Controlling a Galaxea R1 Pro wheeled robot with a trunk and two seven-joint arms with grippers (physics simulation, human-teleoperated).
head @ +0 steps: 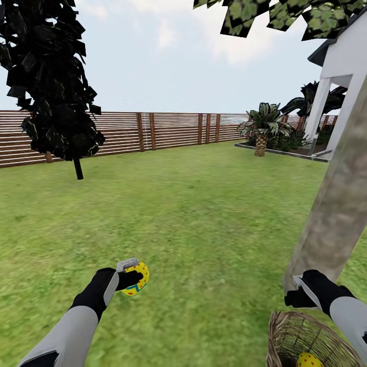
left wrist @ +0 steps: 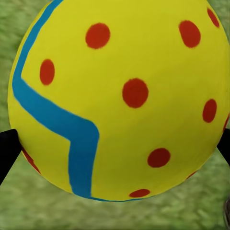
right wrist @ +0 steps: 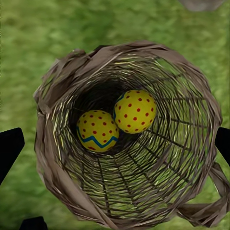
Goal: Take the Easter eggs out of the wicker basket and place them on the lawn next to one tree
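My left gripper (head: 133,278) is shut on a yellow Easter egg (head: 137,279) with red dots and a blue zigzag, held above the lawn (head: 204,214); the same egg (left wrist: 120,96) looms close in the left wrist view. My right gripper (head: 295,290) hangs open just above the wicker basket (head: 285,336) at the bottom right. One egg (head: 309,360) shows inside it. The right wrist view looks straight down into the basket (right wrist: 52,143), where two eggs lie side by side: one with a zigzag (right wrist: 97,130), one dotted (right wrist: 135,111). The tree (head: 336,204) trunk rises right behind the basket.
A dark narrow tree (head: 51,81) stands at the far left before a brown slatted fence (head: 153,130). A white house (head: 341,81) and palm-like plants (head: 262,125) are at the far right. Open grass lies ahead.
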